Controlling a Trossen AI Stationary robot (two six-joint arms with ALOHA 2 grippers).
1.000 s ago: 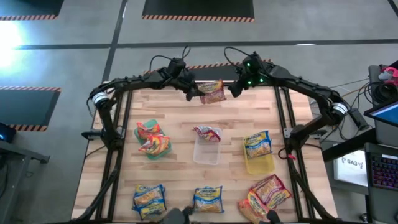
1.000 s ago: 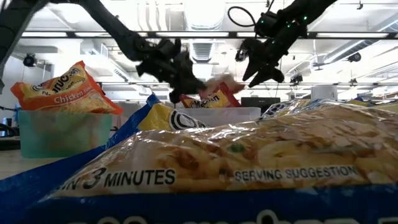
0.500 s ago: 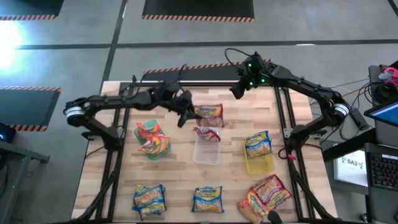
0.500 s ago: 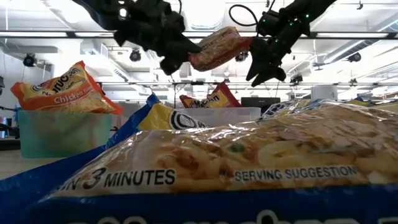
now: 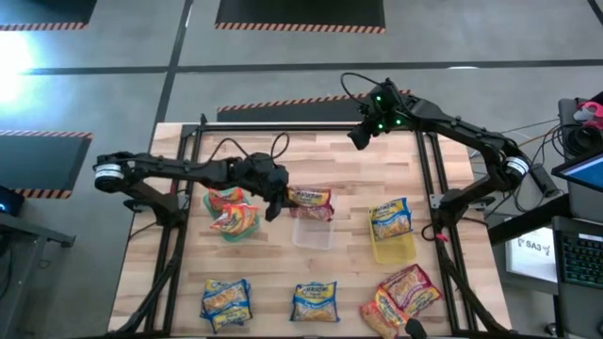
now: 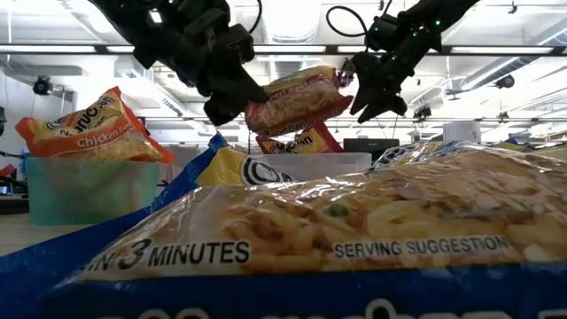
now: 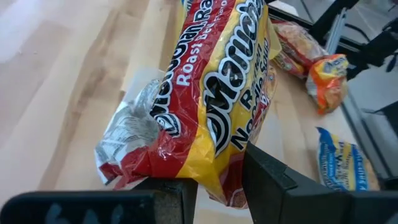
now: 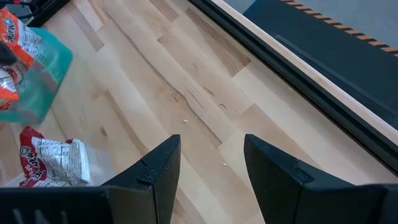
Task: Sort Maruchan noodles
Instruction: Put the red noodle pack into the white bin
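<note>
My left gripper (image 5: 281,200) is shut on a red-and-yellow Maruchan packet (image 5: 311,199), held in the air above the clear bin (image 5: 313,234). The low view shows that gripper (image 6: 232,93) and packet (image 6: 297,99) above the bin's rim. In the left wrist view the packet (image 7: 211,93) fills the space ahead of my fingers. A red packet (image 8: 50,162) lies in the clear bin. My right gripper (image 5: 358,137) hangs open and empty over the far edge of the table (image 8: 211,168). My left gripper pinches the packet's end nearest the table's left (image 7: 214,171) between its two fingers. The fingers (image 7: 273,180) come from the table's left, slanting down. The packet is lifted clear and sticks out from the fingers toward the table's right, roughly level.
A green bin (image 5: 232,215) holds orange packets on the left. A yellow bin (image 5: 392,243) holds a blue-yellow packet on the right. Two blue packets (image 5: 226,299) (image 5: 315,301) and a heap of orange-red ones (image 5: 403,294) lie near the near edge. Bare wood lies at the far middle.
My left gripper has carried the red-and-yellow packet from the table's far edge toward the near edge, keeping it at about the same height, and now holds it above the clear bin. It stayed shut on the packet.
</note>
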